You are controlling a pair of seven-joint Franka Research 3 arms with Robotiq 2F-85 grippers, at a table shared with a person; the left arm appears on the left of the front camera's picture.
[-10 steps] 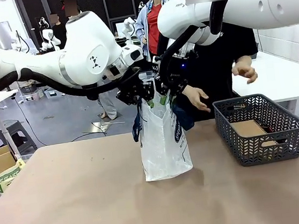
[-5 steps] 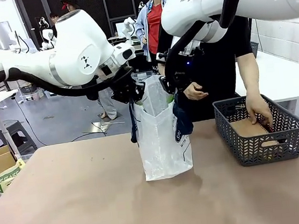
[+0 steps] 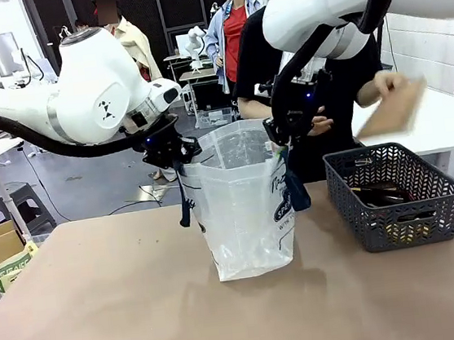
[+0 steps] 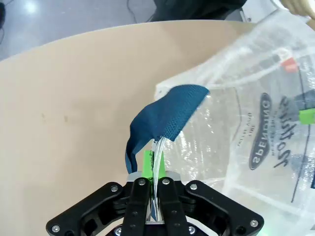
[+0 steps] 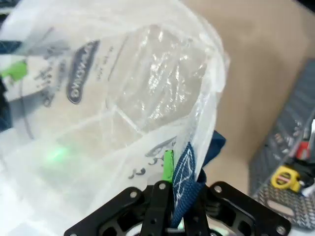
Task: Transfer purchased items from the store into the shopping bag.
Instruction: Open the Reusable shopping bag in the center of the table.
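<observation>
Whitish plastic bag (image 3: 244, 209) held wide open between two grippers, mid-table.
Left gripper (image 3: 179, 154) is clamped on the bag's left rim beside a navy handle (image 4: 165, 115), while the right gripper (image 3: 281, 136) pinches the right rim and strap. Right of the bag stands the grey basket (image 3: 398, 228), and above it a person's hand (image 3: 383, 85) holds a flat brown card (image 3: 396, 108).

White arms (image 3: 96, 103), black, seemingly green-padded jaws

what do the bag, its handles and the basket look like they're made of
Bag: thin translucent plastic film, glossy and crinkled. Handles: navy woven fabric webbing, weave visible up close. Basket: dark grey, matte, likely moulded plastic, judging by its even lattice sides.
</observation>
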